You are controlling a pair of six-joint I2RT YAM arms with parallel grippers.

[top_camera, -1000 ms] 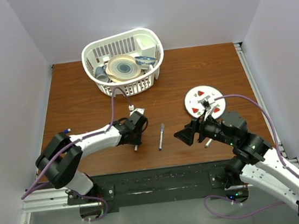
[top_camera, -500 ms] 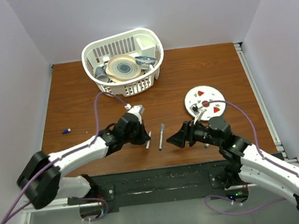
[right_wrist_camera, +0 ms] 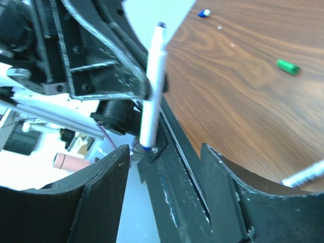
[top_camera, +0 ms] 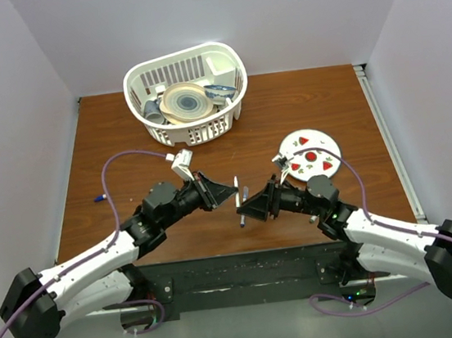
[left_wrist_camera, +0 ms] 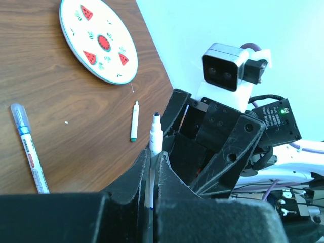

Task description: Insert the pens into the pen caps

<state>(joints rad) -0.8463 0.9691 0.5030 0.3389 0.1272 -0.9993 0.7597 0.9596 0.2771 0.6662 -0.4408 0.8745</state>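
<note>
My left gripper (top_camera: 229,192) is shut on a white-barrelled pen (top_camera: 237,194) and holds it upright above the table, dark tip up. The left wrist view shows that pen (left_wrist_camera: 154,135) pinched between my fingers. My right gripper (top_camera: 244,210) is open and empty, facing the held pen (right_wrist_camera: 152,86) from close by. A second pen (left_wrist_camera: 28,147) with a clear cap and a third pen (left_wrist_camera: 134,121) with a green end lie on the table. A green cap (right_wrist_camera: 287,66) and a blue cap (top_camera: 98,199) lie loose on the wood. The purple cap is not visible.
A white plate (top_camera: 310,154) with watermelon pictures lies at the right. A white basket (top_camera: 185,83) with dishes stands at the back. The two grippers are nearly touching at the table's front middle, near its front edge.
My left gripper has swung right and lifted the pen upright. My right gripper has moved left to face it, staying open.
</note>
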